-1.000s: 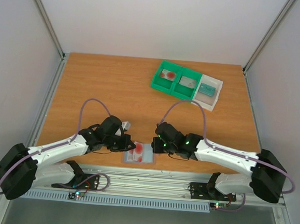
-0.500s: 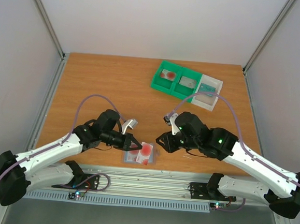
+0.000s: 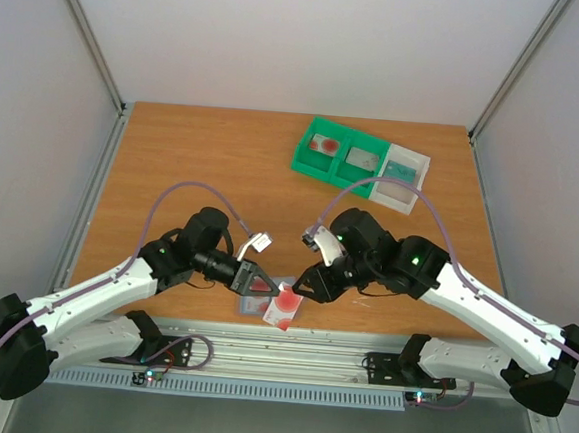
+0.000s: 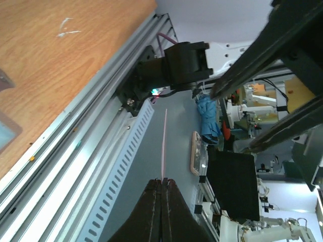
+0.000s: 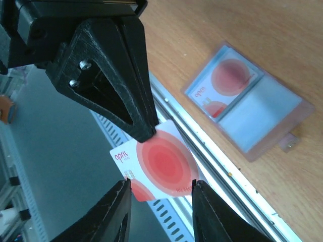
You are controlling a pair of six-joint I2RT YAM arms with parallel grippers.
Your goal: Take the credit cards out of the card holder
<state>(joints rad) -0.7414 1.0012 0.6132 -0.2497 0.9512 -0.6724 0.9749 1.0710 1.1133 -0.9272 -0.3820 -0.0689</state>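
Observation:
My left gripper (image 3: 266, 293) is shut on one corner of a whitish credit card (image 3: 286, 308) with a big red round blotch, held in the air over the table's near edge. The right wrist view shows the card's (image 5: 160, 169) face, with the left fingertips (image 5: 143, 132) pinching its top. My right gripper (image 5: 160, 184) stands open, one finger on each side of the card's lower edge. The left wrist view shows the card (image 4: 164, 146) edge-on, rising from my left gripper (image 4: 161, 180). The light blue-grey card holder (image 5: 262, 113) lies open on the table with another red-blotched card (image 5: 229, 75) in one panel.
A green compartment tray (image 3: 338, 170) with a white section (image 3: 412, 191) stands at the back right, with cards in it. The metal rail (image 5: 237, 176) of the table's near edge runs just below the held card. Both arms meet over the holder (image 3: 250, 308).
The left gripper lifted the red-blotched card off the holder and carried it toward the near edge. The right gripper swung in to the card and opened.

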